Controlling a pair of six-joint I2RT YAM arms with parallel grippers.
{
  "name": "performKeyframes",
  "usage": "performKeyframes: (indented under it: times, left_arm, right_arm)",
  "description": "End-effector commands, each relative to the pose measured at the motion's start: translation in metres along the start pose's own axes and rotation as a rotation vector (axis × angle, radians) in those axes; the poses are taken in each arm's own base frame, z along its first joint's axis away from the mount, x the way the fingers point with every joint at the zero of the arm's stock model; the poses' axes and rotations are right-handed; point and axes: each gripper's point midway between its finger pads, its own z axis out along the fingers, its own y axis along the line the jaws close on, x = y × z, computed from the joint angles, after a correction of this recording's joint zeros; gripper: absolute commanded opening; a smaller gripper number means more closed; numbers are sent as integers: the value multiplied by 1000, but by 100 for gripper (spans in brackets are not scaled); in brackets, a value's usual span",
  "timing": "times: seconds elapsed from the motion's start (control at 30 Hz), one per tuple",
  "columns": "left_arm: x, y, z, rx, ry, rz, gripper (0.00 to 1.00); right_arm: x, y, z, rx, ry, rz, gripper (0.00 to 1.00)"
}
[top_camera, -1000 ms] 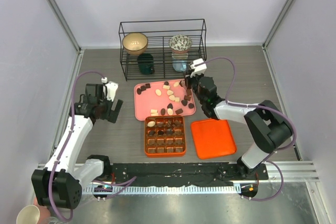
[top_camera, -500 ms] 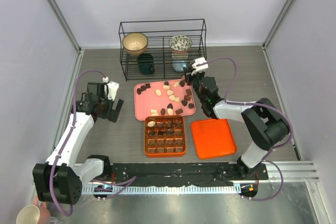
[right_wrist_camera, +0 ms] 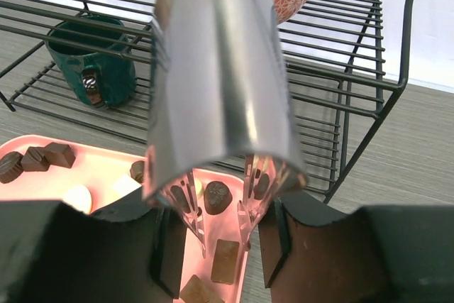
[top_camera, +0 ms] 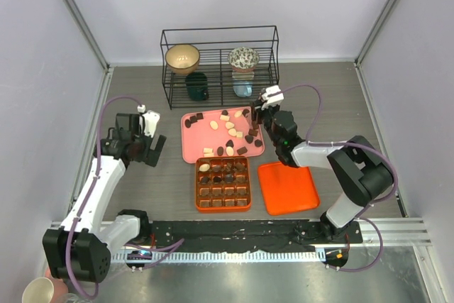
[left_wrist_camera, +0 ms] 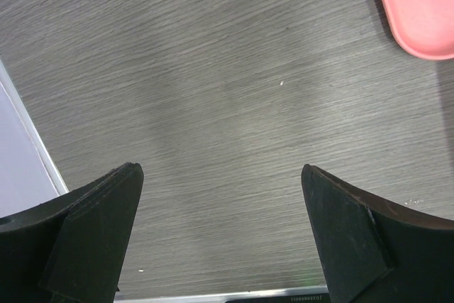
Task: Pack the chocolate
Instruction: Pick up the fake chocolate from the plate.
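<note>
Both arms are built alike, with slim white tubes between bulky black joint housings. The left arm [top_camera: 99, 186] and the right arm [top_camera: 317, 152] each carry a lilac cable in a loose loop along the outside: the left cable [top_camera: 108, 113] and the right cable [top_camera: 313, 108]. A small white camera block [top_camera: 272, 94] sits on the right wrist and another on the left. The left gripper [left_wrist_camera: 220, 172] has matte black, wedge-shaped fingers [left_wrist_camera: 89, 235] with bevelled edges. The right gripper [right_wrist_camera: 216, 246] has blockier fingers in the same black.
</note>
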Motion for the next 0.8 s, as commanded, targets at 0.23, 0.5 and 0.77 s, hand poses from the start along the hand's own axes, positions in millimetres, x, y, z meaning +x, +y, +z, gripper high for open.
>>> performKeyframes:
  times: [0.23,0.5,0.77]
  left_arm:
    - [-6,7,-15,-28,-37,14,100]
    - [-4,5,-18,-25,-38,14,100]
    - [-3,7,-22,-36,-46,18,100]
  right_arm:
    - [-36,-6,-9,16,-93,53,44]
    - [-28,1,-14,-17,-68,111,42]
    - [-18,7,-12,-40,-44,123,41]
